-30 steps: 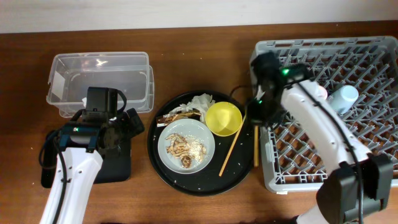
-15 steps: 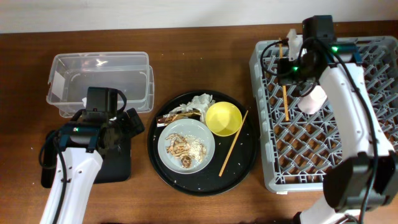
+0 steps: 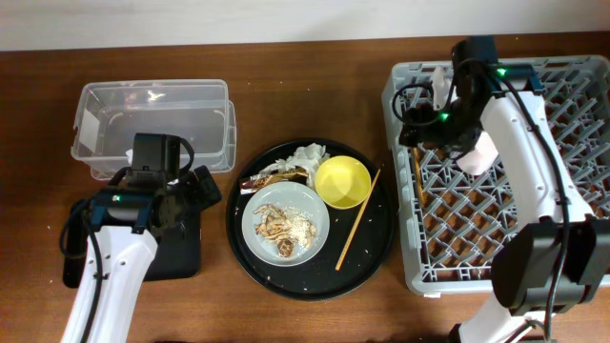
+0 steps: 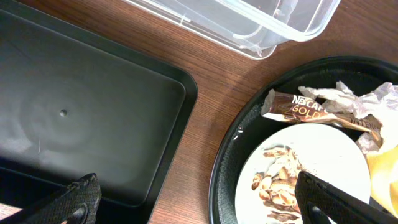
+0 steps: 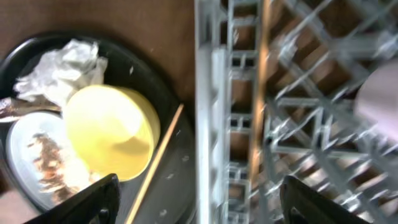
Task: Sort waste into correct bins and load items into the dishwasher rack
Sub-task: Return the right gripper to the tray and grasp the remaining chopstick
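My right gripper (image 3: 426,124) (image 5: 200,202) hangs open over the left side of the grey dishwasher rack (image 3: 572,205) (image 5: 298,134). One chopstick (image 3: 416,177) (image 5: 264,81) lies loose in the rack below it, blurred in the right wrist view. A pink cup (image 3: 482,152) sits in the rack beside the arm. The other chopstick (image 3: 357,219) (image 5: 158,165) rests on the round black tray (image 3: 367,262) by the yellow bowl (image 3: 343,181) (image 5: 109,134). The grey plate (image 3: 310,211) (image 4: 329,149) carries food scraps (image 3: 279,229) (image 4: 277,183). The tissue (image 3: 307,154) (image 4: 367,102) and the wrapper (image 3: 272,177) (image 4: 305,109) lie behind it. My left gripper (image 3: 193,193) (image 4: 199,205) is open and empty.
The clear tub (image 3: 152,124) (image 4: 249,18) stands at the back left. The flat black tray (image 3: 176,255) (image 4: 93,112) lies in front of it, partly under my left arm. Bare wood separates that tray from the round one.
My right gripper carried a chopstick from the round tray's right edge up over the rack, then opened. The chopstick now lies loose in the rack. My left arm has not moved.
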`<state>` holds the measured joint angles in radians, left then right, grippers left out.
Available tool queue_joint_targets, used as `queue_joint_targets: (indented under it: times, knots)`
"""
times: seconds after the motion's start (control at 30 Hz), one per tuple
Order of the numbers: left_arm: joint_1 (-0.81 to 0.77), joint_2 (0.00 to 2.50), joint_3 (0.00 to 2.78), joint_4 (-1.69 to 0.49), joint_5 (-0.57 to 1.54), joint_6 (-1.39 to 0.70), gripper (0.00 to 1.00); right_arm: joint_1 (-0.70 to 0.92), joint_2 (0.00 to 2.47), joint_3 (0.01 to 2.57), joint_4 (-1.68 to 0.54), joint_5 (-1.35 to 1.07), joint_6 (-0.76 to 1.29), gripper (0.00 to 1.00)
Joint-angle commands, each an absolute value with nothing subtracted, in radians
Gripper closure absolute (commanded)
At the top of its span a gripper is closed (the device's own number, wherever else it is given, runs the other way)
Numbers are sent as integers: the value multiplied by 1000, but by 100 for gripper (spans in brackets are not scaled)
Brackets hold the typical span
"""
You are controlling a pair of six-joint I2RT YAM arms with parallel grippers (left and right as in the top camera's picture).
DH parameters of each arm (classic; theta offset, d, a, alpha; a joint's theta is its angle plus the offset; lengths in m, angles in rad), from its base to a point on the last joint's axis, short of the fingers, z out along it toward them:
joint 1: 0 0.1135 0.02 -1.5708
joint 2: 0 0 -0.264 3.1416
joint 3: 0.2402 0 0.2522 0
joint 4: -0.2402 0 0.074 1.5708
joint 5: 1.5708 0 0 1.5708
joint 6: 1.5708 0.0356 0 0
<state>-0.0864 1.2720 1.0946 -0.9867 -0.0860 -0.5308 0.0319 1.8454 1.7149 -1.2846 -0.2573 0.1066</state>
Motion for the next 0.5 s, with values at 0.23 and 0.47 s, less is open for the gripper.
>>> queue_joint_targets:
  times: [0.23, 0.47]
  knots:
    - [-82, 1266, 1110, -989, -87, -522, 1, 362, 1667, 1634, -1480, 100, 568, 10]
    - [-82, 1266, 1110, -989, -87, -522, 1, 494, 1657, 1251, -1105, -86, 661, 0]
